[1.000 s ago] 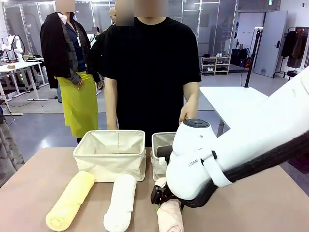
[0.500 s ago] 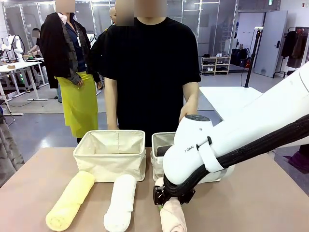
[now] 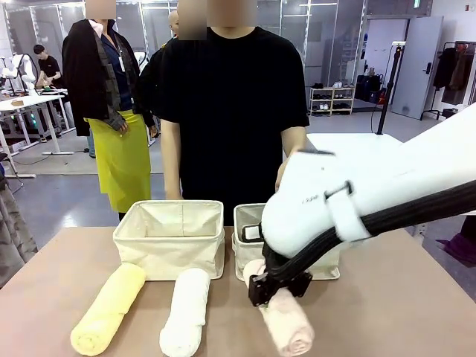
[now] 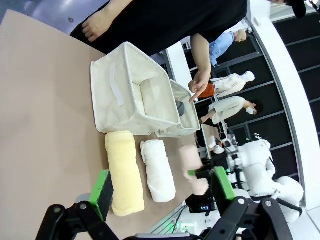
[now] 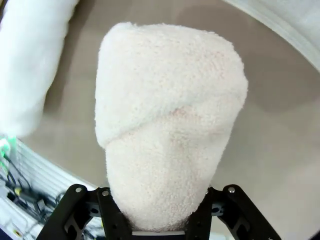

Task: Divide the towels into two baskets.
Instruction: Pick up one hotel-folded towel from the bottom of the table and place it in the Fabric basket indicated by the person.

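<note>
The pinkish towel (image 3: 288, 326) slants by the table's (image 3: 44, 282) near edge, before the right basket (image 3: 244, 256), clamped in the right gripper (image 3: 277, 288). The yellow towel (image 3: 108, 309) and white towel (image 3: 186, 312) lie near-left, before the left basket (image 3: 171, 242). The left gripper (image 4: 162, 186) hangs with jaws apart.

Bright, even indoor light — shadows kept soft.
Faint shadows are cast on the bench (image 3: 44, 282); lines are bent at the left wrist view's edges, and the white towel (image 5: 30, 65) is blurred beside the sharp pale pink towel (image 5: 170, 125).
</note>
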Robot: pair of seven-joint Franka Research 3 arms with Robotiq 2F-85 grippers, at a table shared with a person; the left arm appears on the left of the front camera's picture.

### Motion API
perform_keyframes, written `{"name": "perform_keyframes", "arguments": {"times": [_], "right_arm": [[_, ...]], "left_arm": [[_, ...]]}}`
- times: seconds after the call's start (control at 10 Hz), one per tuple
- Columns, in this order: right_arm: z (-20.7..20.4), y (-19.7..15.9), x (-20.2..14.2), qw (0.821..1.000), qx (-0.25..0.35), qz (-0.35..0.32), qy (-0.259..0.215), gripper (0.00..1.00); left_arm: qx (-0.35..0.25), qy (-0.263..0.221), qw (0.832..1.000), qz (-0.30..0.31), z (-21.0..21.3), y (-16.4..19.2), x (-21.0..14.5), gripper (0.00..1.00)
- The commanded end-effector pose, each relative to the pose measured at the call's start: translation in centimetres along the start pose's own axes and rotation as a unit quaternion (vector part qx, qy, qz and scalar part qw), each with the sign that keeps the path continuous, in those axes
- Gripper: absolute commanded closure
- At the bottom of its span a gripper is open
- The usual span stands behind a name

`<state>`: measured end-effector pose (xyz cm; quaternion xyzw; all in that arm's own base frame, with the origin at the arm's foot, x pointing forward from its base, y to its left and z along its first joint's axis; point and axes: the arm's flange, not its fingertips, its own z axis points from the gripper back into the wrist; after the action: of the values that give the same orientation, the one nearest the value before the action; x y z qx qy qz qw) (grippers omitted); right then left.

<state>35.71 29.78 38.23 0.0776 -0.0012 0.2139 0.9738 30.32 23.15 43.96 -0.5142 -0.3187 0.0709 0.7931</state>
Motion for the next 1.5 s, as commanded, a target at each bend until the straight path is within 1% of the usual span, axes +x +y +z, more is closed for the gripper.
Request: {"name": "perform_keyframes", "arguments": {"times": [0.0,0.1,0.2,0.3,0.4,0.5,0.8,0.9,1.0,1.1,1.2,1.3,1.4], "right_arm": [[5.3,-0.6,-2.4,0.993,-0.017,0.113,0.011,0.77],[7.0,-0.7,-2.9,0.981,-0.042,0.187,0.017,0.77],[8.2,-0.9,-3.0,0.962,-0.075,0.262,0.024,0.77],[8.9,-1.2,-3.1,0.949,-0.095,0.299,0.028,0.77],[9.2,-1.4,-3.2,0.94,-0.091,0.329,0.027,0.77],[8.8,-0.6,-3.6,0.966,-0.077,0.242,0.039,0.77],[8.8,-0.6,-3.6,0.966,-0.077,0.242,0.039,0.77],[8.8,-1.3,-3.4,0.959,-0.087,0.265,0.045,0.68],[10.3,-1.3,-2.6,0.933,-0.11,0.341,0.025,0.68],[11.7,-1.6,-1.2,0.91,-0.122,0.396,0.024,0.68],[12.6,-2.0,0.3,0.889,-0.105,0.445,0.031,0.68],[13.4,-2.9,2.2,0.874,-0.101,0.475,0.027,0.68],[13.9,-3.7,4.5,0.851,-0.139,0.505,0.045,0.68]], "left_arm": [[-0.012,-0.006,1.0,-0.002,0.3,-0.1,0.2,0.0],[-0.012,-0.006,1.0,-0.002,0.3,-0.1,0.2,0.0],[-0.012,-0.006,1.0,-0.002,0.3,-0.1,0.2,0.0],[-0.012,-0.006,1.0,-0.002,0.3,-0.1,0.2,0.0],[-0.012,-0.006,1.0,-0.002,0.3,-0.1,0.2,0.0],[-0.012,-0.006,1.0,-0.002,0.3,-0.1,0.2,0.0],[-0.012,-0.006,1.0,-0.002,0.3,-0.1,0.2,0.0],[-0.012,-0.006,1.0,-0.002,0.3,-0.1,0.2,0.0],[-0.012,-0.006,1.0,-0.002,0.3,-0.1,0.2,0.0],[-0.012,-0.006,1.0,-0.002,0.3,-0.1,0.2,0.0],[-0.012,-0.006,1.0,-0.002,0.3,-0.1,0.2,0.0],[-0.012,-0.006,1.0,-0.002,0.3,-0.1,0.2,0.0],[-0.012,-0.006,1.0,-0.002,0.3,-0.1,0.2,0.0]]}}
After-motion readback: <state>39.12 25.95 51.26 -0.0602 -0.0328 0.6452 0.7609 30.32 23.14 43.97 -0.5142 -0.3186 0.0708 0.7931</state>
